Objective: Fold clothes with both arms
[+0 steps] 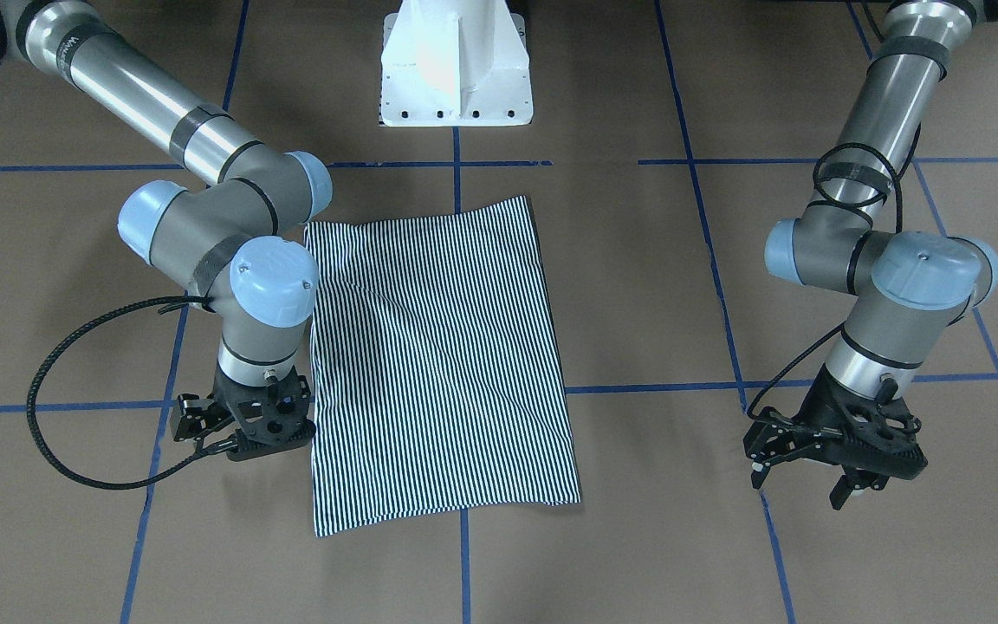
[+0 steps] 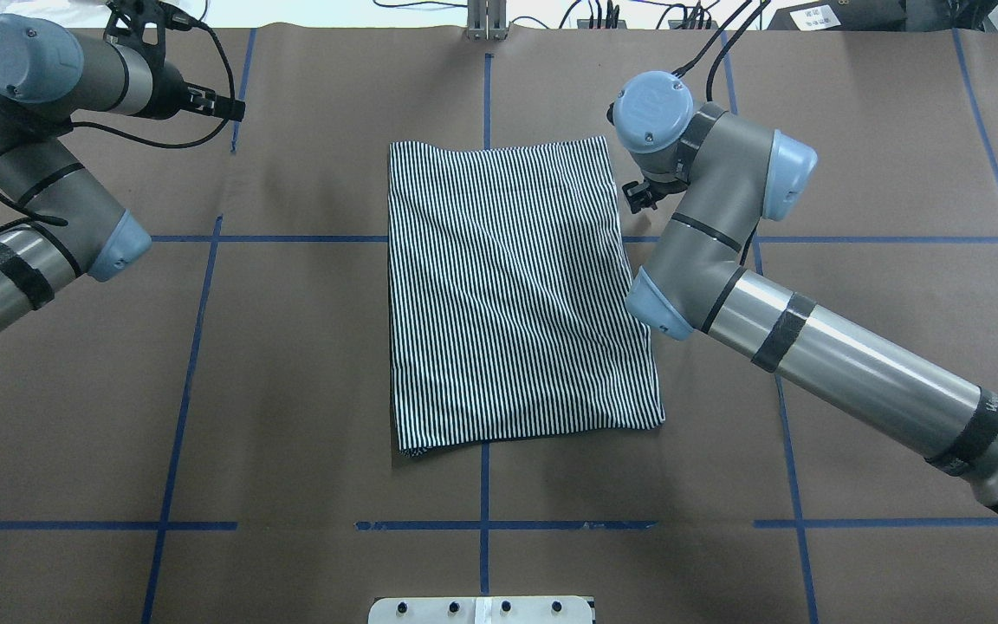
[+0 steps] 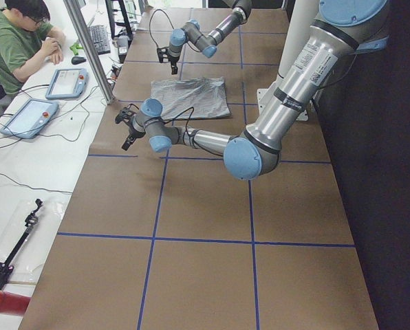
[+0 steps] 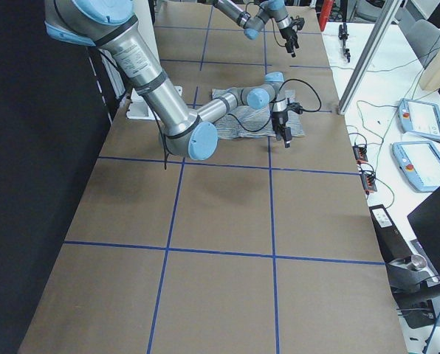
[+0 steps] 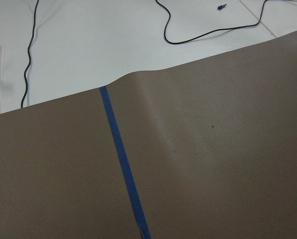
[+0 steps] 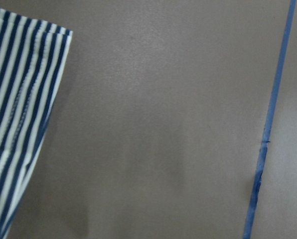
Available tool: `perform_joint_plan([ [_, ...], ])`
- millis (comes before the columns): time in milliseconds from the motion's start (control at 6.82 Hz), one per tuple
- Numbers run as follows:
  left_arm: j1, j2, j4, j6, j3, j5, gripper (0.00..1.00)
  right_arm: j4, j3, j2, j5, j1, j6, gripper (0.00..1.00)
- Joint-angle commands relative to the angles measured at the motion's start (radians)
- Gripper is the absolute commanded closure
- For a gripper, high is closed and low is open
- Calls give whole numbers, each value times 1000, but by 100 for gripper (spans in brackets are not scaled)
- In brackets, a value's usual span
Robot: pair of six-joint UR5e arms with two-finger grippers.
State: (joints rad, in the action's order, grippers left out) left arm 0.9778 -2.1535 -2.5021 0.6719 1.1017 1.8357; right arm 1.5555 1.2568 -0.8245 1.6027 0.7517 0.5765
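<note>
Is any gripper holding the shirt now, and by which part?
Nothing is held. The shirt lies folded flat; the right gripper hangs beside it, the left gripper far off.

No writing can be read in any view. The right arm (image 1: 131, 91) has small white lettering on a black band near its upper end (too blurred to make out). The left arm (image 3: 298, 72) has dark print along its tube, also unreadable. A white label (image 2: 813, 14) beyond the tabletop (image 2: 291, 347) is too small to read.
</note>
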Motion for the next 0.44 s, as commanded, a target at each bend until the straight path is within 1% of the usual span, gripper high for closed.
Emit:
perform_joint_plan([
  [0,-1,4,-1,3,23,0,0,-8,45,8,55,23,-7,0],
  [147,-4,30,0,52,85,7,0,-34,132,-17,130,28,20,0],
  [293,-27,58,12,172,165,60,0,-70,242,-86,176,26,105,0],
])
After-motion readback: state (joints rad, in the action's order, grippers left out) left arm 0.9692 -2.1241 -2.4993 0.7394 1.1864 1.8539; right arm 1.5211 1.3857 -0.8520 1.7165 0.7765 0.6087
